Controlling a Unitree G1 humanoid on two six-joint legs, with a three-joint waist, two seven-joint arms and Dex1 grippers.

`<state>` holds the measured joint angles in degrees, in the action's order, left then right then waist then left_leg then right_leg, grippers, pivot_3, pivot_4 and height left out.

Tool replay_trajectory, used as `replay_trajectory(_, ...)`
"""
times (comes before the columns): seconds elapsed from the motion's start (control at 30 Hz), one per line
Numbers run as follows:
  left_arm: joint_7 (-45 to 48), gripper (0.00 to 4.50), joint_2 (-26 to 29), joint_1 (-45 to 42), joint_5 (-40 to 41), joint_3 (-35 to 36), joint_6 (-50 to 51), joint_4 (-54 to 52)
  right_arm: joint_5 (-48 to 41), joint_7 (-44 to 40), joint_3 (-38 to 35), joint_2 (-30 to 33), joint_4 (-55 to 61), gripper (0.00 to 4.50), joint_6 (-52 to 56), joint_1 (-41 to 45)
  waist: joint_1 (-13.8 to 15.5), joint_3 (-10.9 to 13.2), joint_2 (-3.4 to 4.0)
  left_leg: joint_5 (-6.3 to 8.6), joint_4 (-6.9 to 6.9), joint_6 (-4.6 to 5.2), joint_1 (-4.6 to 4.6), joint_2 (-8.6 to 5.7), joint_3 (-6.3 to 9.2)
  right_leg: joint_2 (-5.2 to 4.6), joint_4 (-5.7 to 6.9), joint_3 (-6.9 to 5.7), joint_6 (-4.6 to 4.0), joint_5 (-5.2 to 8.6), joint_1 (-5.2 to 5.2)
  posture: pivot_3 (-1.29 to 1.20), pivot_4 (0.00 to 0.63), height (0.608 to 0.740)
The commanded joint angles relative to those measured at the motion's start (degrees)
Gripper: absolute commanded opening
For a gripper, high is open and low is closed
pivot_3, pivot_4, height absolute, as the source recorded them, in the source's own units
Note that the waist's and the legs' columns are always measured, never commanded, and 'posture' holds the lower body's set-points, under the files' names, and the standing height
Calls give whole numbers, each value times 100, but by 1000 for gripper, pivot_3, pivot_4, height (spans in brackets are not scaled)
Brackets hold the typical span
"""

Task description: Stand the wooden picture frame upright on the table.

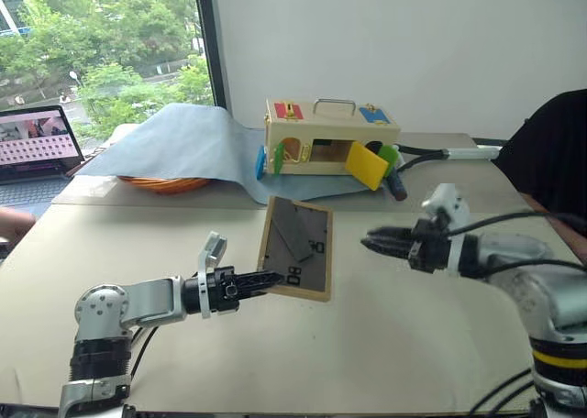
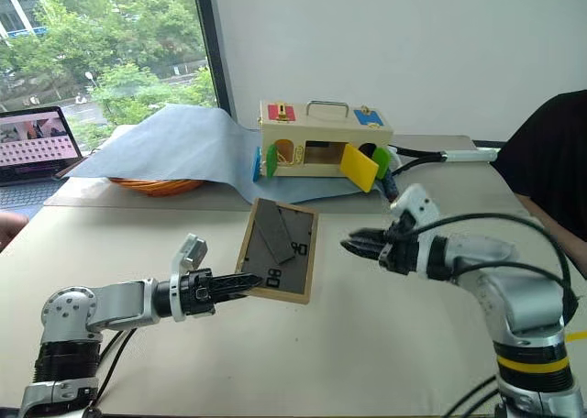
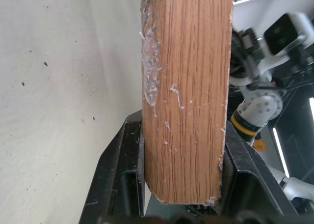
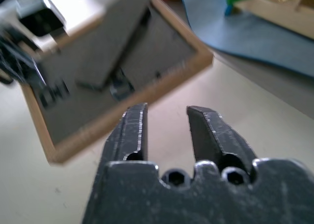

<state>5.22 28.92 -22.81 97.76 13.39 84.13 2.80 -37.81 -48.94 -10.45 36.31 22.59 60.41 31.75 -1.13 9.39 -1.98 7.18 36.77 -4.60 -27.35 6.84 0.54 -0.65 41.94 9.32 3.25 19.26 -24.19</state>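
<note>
One wooden picture frame point(image 1: 296, 248), back up and tilted above the worktop point(image 1: 385, 345), pinched at its edge by the left hand point(image 1: 268, 279); the right hand point(image 1: 371, 242) hovers alongside, fingers apart, empty.

Arms: silver-grey metal housings, rounded joints | left gripper point(image 1: 266, 279) and right gripper point(image 1: 374, 243): black two-finger jaws | right arm: yellow band, black cables | right wrist: white block

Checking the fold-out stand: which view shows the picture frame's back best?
The left eye view: the wooden picture frame shows its whole grey back and stand. The right wrist view blurs it; the left wrist view gives just its wooden edge.
</note>
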Motion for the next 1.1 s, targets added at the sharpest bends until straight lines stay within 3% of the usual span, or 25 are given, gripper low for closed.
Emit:
replay_trajectory(0.03,190,1191,-11,-93,12,-127,-310,-270,-346,392,261,-317,142,3101,342,448,13,0,0,0,-1,0,-1,0,0,0,-1,0,-1,0,-1,0,150,670)
replay_trajectory(0.17,111,1191,-9,-132,228,-324,-485,-442,-55,494,964,-594,-214,4473,124,687,36,1,0,0,-1,0,-4,0,0,0,-7,-1,0,-1,-3,0,150,670)
replay_trajectory(0.47,-4,1191,252,-27,569,-562,-796,-666,454,67,2009,-672,-778,4473,-581,743,29,4,2,0,-7,0,-11,0,0,0,-15,-1,0,-1,-9,0,150,670)
replay_trajectory(0.83,215,1191,630,201,620,-739,-884,-656,-109,-872,1371,-278,-62,4473,-1375,213,42,8,3,0,-11,-1,-11,0,0,-1,-27,-4,3,-1,-5,0,150,670)
replay_trajectory(1.1,347,1191,920,118,1047,-894,-852,-489,1399,-732,1226,681,-893,4473,-2997,-236,55,10,2,1,-13,-1,-10,0,0,-3,-40,-6,10,3,-4,0,150,670)
